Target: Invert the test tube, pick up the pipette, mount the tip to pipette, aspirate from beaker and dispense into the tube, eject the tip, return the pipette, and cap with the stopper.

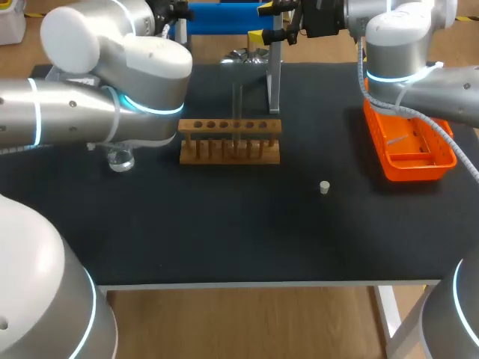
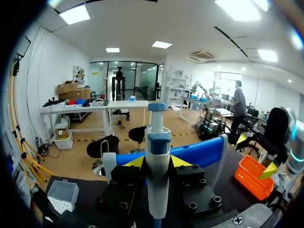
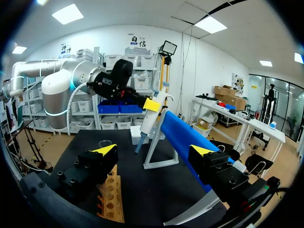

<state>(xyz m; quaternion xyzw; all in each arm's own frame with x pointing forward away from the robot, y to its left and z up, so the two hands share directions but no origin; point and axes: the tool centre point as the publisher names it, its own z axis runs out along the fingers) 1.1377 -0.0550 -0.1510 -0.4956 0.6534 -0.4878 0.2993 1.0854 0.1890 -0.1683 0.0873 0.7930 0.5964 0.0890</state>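
Left wrist view: the left gripper [image 2: 157, 164] has both yellow tips pressed to the pipette [image 2: 157, 137], which stands upright against its blue stand [image 2: 204, 152]. Pickup looks under way. Tip mounting, aspirating, dispensing, ejecting, return and capping are not yet done. The right gripper [image 3: 153, 150] is spread wide and empty. In the head view, what looks like the test tube [image 1: 239, 112] stands in the rack [image 1: 230, 127] at centre frame. The stopper [image 1: 324, 187] lies loose to the lower right of the rack. The beaker [image 1: 120, 158] sits at left, crowded by the left arm, and the orange tray [image 1: 441, 158] is at right.

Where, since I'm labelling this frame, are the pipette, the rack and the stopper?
pipette [image 2: 157, 178]: left wrist view, on its white body below the blue collar.
rack [image 1: 230, 126]: head view, on its top bar.
stopper [image 1: 325, 187]: head view, on its middle.
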